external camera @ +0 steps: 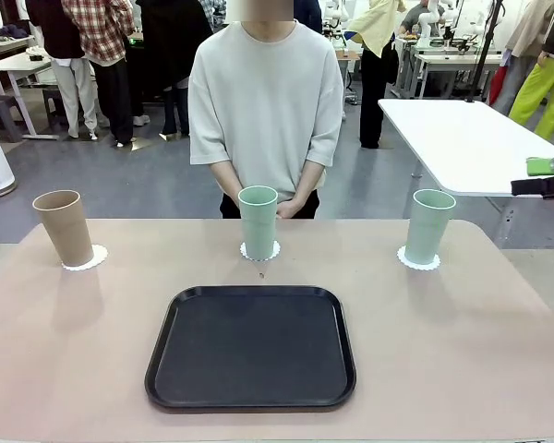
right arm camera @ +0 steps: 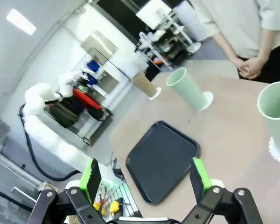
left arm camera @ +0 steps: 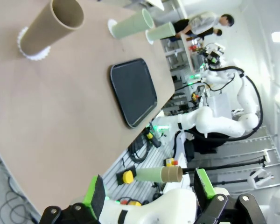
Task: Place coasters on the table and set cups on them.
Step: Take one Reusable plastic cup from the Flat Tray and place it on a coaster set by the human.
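Observation:
Three cups stand upright on the beige table (external camera: pixel 74 351), each on a white lacy coaster. The tan-brown cup (external camera: pixel 63 226) and its coaster (external camera: pixel 87 258) are at the far left. One mint cup (external camera: pixel 258 221) stands at the middle on a coaster (external camera: pixel 259 252), in front of the person's clasped hands (external camera: pixel 263 198). The other mint cup (external camera: pixel 428 225) is on the right coaster (external camera: pixel 417 260). My left gripper (left arm camera: pixel 148 190) is open and empty, off the table's near left side. My right gripper (right arm camera: pixel 145 179) is open and empty, high above the right side, with the nearest mint cup (right arm camera: pixel 276 114) ahead.
A black rounded tray (external camera: pixel 251 346) lies bare at the front middle of the table. A white rectangular table (external camera: pixel 462 138) stands behind on the right. In the left wrist view, the other arm (left arm camera: pixel 219 123) and an upright cup stack (left arm camera: pixel 158 175) show beyond the table's edge.

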Controlling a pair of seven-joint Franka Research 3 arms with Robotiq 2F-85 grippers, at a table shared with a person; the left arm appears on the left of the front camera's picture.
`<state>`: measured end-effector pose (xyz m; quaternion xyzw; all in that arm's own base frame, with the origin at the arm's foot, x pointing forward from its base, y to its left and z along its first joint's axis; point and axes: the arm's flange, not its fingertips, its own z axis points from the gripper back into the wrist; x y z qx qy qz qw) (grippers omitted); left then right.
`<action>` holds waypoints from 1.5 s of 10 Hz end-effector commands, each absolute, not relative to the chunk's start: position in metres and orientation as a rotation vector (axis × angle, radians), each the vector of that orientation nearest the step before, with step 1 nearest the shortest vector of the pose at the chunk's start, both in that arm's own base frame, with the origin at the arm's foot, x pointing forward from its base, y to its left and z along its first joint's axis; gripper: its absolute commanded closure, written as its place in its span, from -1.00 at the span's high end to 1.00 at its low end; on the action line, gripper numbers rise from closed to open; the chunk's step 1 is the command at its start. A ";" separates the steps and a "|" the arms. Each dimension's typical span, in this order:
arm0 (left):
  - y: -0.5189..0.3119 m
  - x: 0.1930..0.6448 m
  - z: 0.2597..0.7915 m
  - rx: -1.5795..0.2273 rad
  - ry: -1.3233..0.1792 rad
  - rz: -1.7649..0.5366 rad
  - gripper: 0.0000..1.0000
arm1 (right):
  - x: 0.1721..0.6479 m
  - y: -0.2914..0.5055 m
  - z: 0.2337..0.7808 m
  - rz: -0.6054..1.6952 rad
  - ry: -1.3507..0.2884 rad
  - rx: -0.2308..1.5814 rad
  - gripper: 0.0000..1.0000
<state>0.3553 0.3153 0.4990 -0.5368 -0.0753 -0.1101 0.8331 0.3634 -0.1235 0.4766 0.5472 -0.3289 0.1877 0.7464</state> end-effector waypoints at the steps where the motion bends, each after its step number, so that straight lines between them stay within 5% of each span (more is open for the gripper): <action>1: 0.315 0.353 0.501 -1.142 -0.161 -0.237 1.00 | 0.370 -0.135 0.461 0.430 -0.679 1.204 1.00; 5: 0.315 0.353 0.501 -1.142 -0.161 -0.237 1.00 | 0.364 -0.133 0.467 0.407 -0.692 1.205 1.00; 6: 0.315 0.353 0.501 -1.142 -0.161 -0.237 1.00 | 0.374 -0.133 0.461 0.277 -0.425 1.272 1.00; 8: 0.315 0.353 0.501 -1.142 -0.161 -0.237 1.00 | 0.389 -0.159 0.453 0.169 -0.243 1.316 1.00; 15: 0.315 0.353 0.501 -1.142 -0.161 -0.237 1.00 | 0.382 -0.205 0.450 0.103 -0.268 1.303 1.00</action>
